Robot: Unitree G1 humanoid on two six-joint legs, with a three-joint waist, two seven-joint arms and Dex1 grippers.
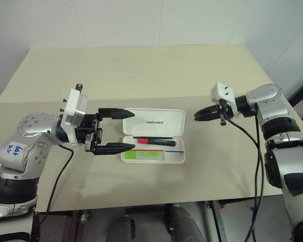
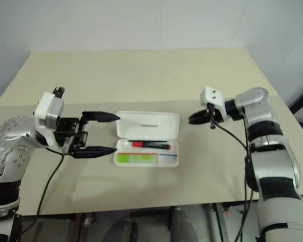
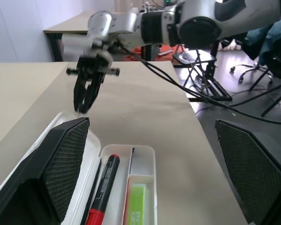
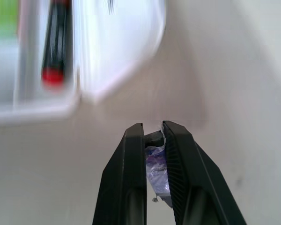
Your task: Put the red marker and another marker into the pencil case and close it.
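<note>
From the head camera, a white pencil case [image 1: 154, 135] lies open near the middle of a beige worktop [image 1: 141, 75], its lid folded flat away from the robot with the logo facing up. Inside the tray, the red marker [image 1: 155, 140] lies lengthwise, and the lime-green highlighter [image 1: 148, 155] sits in the compartment nearer the robot. Both markers appear to be in, so what seems left is putting in the small thing held in the right pincer, then shutting the lid. The left pincer [image 1: 117, 131] is held level at the case's left end, its two black fingers spread wide, one over the lid's corner and one by the tray's corner. The right pincer [image 1: 201, 115] hangs above the worktop just off the case's right end, angled slightly down toward it, fingers nearly together. In the left wrist view, the spread fingers [image 3: 61, 164] frame the tray, with the marker and highlighter side by side and the right pincer [image 3: 84, 101] beyond the far end. In the right wrist view, the closed fingers [image 4: 131, 178] point at bare worktop near the lid's rounded corner; a small purplish scrap shows between them, too unclear to name.
</note>
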